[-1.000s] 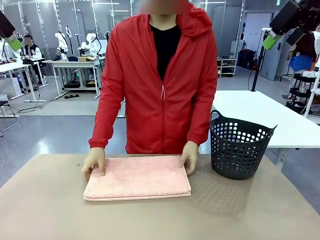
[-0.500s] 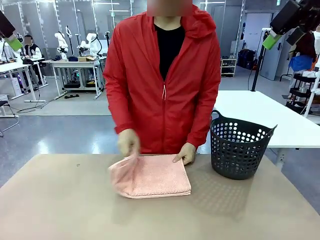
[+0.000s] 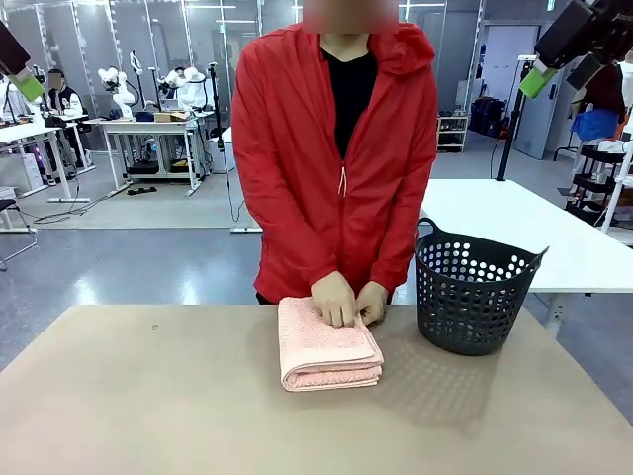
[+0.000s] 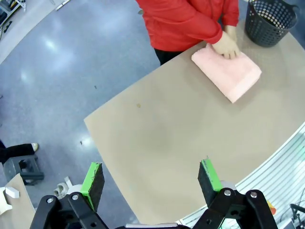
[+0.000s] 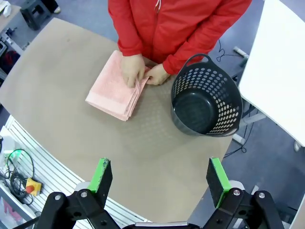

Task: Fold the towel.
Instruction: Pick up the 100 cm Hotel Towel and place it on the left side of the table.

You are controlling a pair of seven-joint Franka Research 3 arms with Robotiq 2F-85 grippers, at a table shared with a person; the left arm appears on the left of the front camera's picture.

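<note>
Both pincers hang wide open and empty above the counter (image 3: 119, 416). Far ahead of the right pincer (image 5: 159, 181) lies the folded towel (image 5: 114, 88), under the person's hands (image 5: 133, 69), basket (image 5: 206, 102) just beside. Left pincer (image 4: 150, 183) likewise faces it, nothing between.

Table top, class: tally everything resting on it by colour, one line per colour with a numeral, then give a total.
Pink: 1, the folded towel, with the person's hands pressing on its far edge.
Dark grey: 1, the perforated basket, standing beside the towel and apart from it.
Total: 2
</note>
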